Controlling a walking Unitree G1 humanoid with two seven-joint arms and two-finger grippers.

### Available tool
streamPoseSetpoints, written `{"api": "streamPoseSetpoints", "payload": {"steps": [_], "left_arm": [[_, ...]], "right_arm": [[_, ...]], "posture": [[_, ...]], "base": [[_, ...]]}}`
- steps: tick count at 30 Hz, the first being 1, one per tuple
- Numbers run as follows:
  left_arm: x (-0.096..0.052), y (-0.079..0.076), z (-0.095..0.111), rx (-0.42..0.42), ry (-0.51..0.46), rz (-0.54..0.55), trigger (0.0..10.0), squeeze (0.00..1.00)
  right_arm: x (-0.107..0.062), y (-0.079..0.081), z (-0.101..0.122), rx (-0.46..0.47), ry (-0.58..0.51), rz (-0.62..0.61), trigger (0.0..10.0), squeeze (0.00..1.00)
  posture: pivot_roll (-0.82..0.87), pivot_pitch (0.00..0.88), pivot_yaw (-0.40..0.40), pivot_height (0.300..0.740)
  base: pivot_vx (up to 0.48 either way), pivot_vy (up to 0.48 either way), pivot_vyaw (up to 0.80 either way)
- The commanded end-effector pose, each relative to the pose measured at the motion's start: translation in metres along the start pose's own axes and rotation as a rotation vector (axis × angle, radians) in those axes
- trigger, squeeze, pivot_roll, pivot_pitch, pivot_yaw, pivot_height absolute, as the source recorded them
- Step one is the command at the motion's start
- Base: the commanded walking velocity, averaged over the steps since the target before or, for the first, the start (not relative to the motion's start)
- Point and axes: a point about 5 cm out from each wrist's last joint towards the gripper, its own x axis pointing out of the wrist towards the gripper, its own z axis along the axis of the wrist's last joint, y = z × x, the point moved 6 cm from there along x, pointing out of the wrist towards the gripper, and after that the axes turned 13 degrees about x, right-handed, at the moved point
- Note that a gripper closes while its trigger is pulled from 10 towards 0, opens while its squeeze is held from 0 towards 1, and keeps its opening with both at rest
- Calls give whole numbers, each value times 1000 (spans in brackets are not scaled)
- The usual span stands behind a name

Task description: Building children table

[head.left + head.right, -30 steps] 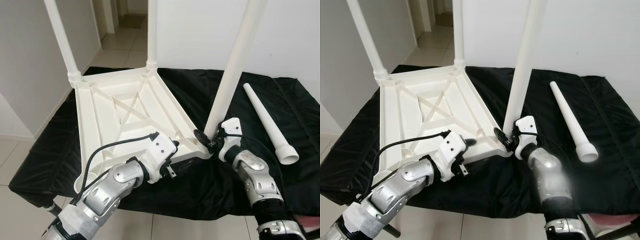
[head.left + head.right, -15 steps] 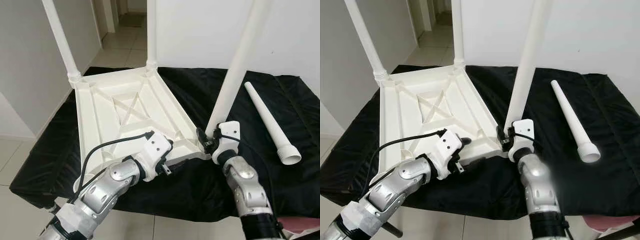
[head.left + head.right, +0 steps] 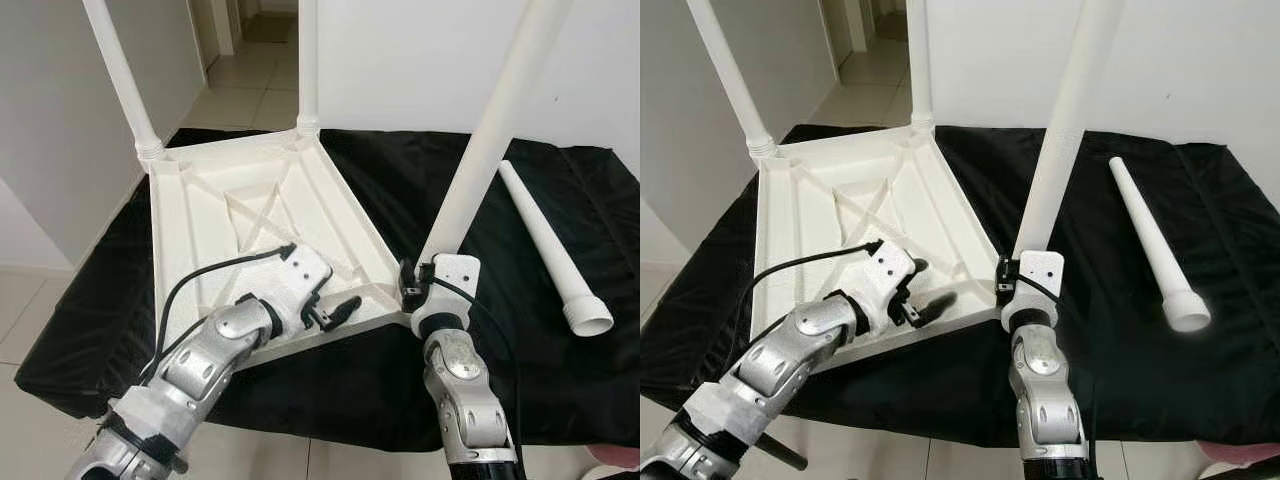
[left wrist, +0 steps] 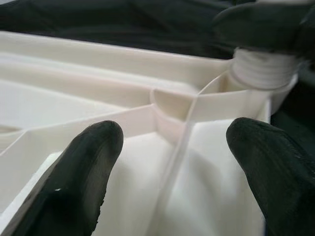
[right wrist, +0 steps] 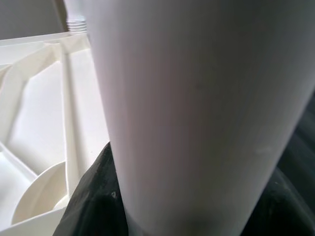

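Note:
The white table top [image 3: 250,215] lies upside down on a black cloth. Two legs [image 3: 120,75] [image 3: 307,60] stand in its far corners. A third leg [image 3: 490,140] rises from the near right corner, and my right gripper [image 3: 413,285] is shut on its base. In the right wrist view this leg [image 5: 197,108] stands between the black fingers [image 5: 93,196]. My left gripper [image 3: 930,284] is open over the near rim, its fingers [image 4: 88,167] apart above the ribs, pointing at the threaded socket [image 4: 263,73]. A fourth leg [image 3: 545,240] lies loose on the right.
The black cloth [image 3: 520,340] covers a low platform with tiled floor [image 3: 30,320] around it. White walls stand on the left and behind. A doorway opens at the back left.
My left gripper has moved over the table top's near edge toward the near right corner. My right gripper stays on the leg's base, its forearm swung inward.

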Motion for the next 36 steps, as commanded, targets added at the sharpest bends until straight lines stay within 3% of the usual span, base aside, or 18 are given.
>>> {"api": "streamPoseSetpoints", "payload": {"steps": [1,3,4,12,13,15,16,19,25,29,36], "left_arm": [[0,4,-7,-8,32,20,10000,0],[1,4,-6,-12,30,22,10000,0],[2,4,-1,-34,8,21,10000,0],[3,7,4,-44,-17,18,10000,0],[3,7,5,-44,-18,19,10000,0],[3,7,5,-44,-18,19,10000,0],[3,7,5,-45,-20,18,10000,0],[2,6,7,-46,-28,14,10000,0],[-1,21,17,-71,-54,99,10000,0],[-5,35,17,-70,-50,152,10000,0],[-10,42,21,-57,-55,165,10000,0]], "right_arm": [[-7,-14,-13,39,43,-107,10000,490],[-7,-14,-12,44,40,-111,10000,490],[-7,-11,-8,47,21,-94,10000,1000],[-12,-15,-6,14,26,-60,10000,1000],[-13,-15,-5,15,22,-39,10000,914],[-13,-15,-5,15,22,-39,10000,914],[-16,-14,-3,17,12,-14,10000,0],[-22,-11,-2,15,10,26,10000,0],[-49,-28,-23,-98,77,35,10000,0],[-62,-27,-23,-108,85,88,10000,0],[-74,-17,-26,-100,108,192,10000,0]], "posture": [[-87,50,58,740],[-87,50,58,740],[-90,47,53,740],[-93,42,42,740],[-93,42,40,740],[-93,42,40,740],[-93,42,40,740],[-93,42,40,740],[-91,45,28,740],[-84,49,13,740],[-82,52,18,740]], "base": [[0,0,0],[0,0,0],[0,0,0],[0,0,0],[0,0,0],[0,0,0],[0,0,0],[0,0,0],[0,0,0],[0,0,0],[0,0,0]]}}
